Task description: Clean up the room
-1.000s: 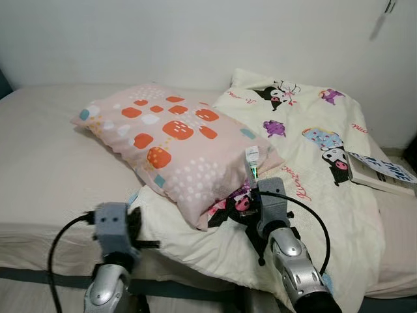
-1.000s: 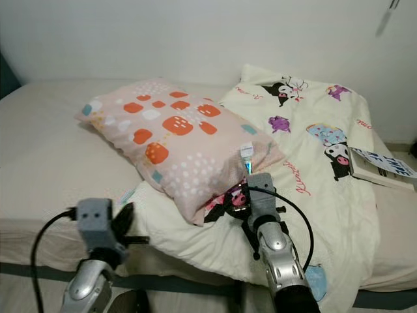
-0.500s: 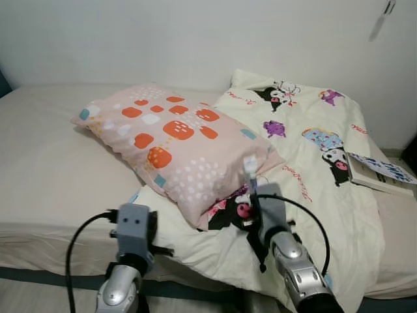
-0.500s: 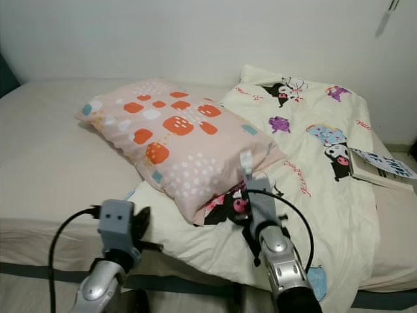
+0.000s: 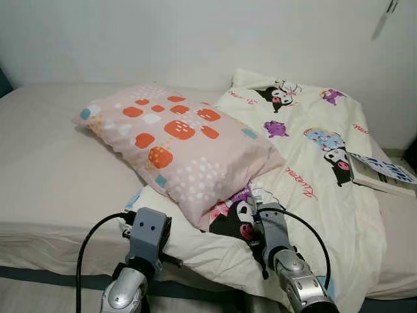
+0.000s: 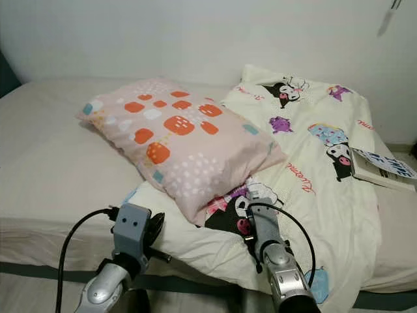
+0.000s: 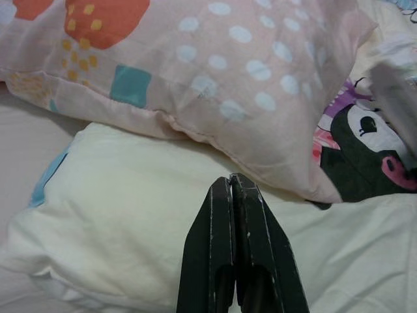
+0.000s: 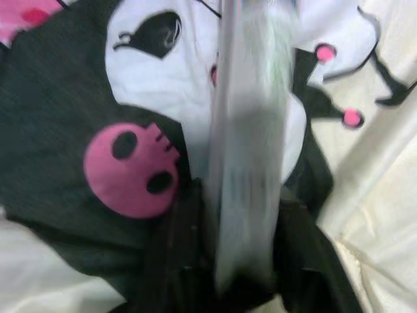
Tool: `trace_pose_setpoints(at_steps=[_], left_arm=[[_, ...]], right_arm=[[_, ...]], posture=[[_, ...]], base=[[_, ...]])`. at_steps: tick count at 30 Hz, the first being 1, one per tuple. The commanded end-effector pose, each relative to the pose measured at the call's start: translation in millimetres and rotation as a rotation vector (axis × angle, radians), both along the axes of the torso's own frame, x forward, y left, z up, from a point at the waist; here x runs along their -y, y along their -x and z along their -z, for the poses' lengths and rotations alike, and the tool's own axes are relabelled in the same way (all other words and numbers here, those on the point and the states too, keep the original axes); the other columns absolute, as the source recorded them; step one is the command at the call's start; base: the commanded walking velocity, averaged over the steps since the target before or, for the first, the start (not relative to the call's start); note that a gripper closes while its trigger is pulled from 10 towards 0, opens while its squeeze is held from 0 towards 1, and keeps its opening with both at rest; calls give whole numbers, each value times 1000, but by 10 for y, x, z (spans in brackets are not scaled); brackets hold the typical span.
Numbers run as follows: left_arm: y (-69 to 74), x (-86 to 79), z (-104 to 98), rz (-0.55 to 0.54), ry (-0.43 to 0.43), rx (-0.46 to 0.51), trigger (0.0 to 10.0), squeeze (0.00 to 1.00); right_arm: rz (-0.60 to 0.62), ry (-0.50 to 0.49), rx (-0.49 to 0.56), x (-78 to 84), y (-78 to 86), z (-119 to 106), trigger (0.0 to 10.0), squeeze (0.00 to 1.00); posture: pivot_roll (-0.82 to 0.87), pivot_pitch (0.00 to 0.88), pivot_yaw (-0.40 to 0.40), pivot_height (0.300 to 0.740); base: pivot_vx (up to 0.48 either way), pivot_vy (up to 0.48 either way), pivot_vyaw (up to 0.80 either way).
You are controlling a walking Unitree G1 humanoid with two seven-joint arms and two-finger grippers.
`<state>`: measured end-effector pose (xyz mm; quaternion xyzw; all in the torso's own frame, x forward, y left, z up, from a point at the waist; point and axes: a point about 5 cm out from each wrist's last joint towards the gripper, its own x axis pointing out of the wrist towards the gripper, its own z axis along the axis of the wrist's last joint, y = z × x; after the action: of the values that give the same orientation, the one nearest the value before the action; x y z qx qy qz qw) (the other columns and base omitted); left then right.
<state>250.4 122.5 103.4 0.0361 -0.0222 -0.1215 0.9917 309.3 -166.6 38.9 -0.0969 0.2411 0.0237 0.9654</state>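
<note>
A bed stretches across in front of me, running back to a wall. A pillow lies on it near the middle, its near corner resting on top of a quilt. The quilt spreads over the right part of the bed, from the wall end down to the near edge, where it hangs over. A book lies on the quilt's far right side. My left gripper hovers at the near edge of the bed, just before the pillow's near corner. My right gripper is to its right, over the quilt, with a tube lying nearly flat between its fingers.
</note>
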Motion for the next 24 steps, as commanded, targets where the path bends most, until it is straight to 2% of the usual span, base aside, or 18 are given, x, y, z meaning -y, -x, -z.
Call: trace_pose_setpoints(at_steps=[1, 2, 6, 14, 15, 16, 18, 19, 20, 21, 24], left_arm=[[21, -37, 17, 0, -18, -12, 10000, 0], [19, -39, 11, 0, -19, -7, 10000, 0], [12, -45, -15, -8, -20, 10, 10000, 0], [10, -43, -36, -9, -18, 19, 10000, 0], [9, -43, -41, -10, -18, 22, 10000, 0], [8, -43, -44, -10, -18, 23, 10000, 0], [8, -43, -44, -10, -18, 23, 10000, 0], [8, -43, -45, -10, -19, 23, 10000, 0], [8, -43, -45, -10, -19, 23, 10000, 0], [8, -49, -46, -8, -22, 24, 10000, 0], [7, -53, -44, -9, -24, 22, 10000, 0]], right_arm=[[16, 4, -33, 28, 22, 49, 10000, 882], [20, 3, -23, 34, 7, 31, 10000, 0], [49, -1, 58, 65, -62, -87, 10000, 0], [67, -33, 102, 75, -95, -164, 10000, 0], [68, -36, 112, 79, -102, -178, 9137, 0], [69, -38, 117, 81, -106, -186, 6392, 0], [69, -38, 117, 81, -106, -186, 6392, 0], [66, -40, 118, 81, -108, -187, 4941, 0], [66, -40, 118, 81, -108, -187, 4941, 0], [65, -44, 114, 74, -105, -176, 0, 0], [65, -50, 113, 69, -104, -171, 0, 0]], posture=[[-41, 152, -41, 577], [-41, 151, -42, 577], [-39, 146, -42, 577], [-39, 146, -42, 577], [-39, 146, -42, 577], [-39, 146, -42, 577], [-39, 146, -42, 577], [-39, 146, -42, 577], [-39, 146, -42, 577], [-38, 148, -40, 577], [-38, 148, -39, 577]], base=[[0, 0, 0], [0, 0, 0], [0, 0, 0], [0, 0, 0], [0, 0, 0], [0, 0, 0], [0, 0, 0], [0, 0, 0], [0, 0, 0], [0, 0, 0], [0, 0, 0]])
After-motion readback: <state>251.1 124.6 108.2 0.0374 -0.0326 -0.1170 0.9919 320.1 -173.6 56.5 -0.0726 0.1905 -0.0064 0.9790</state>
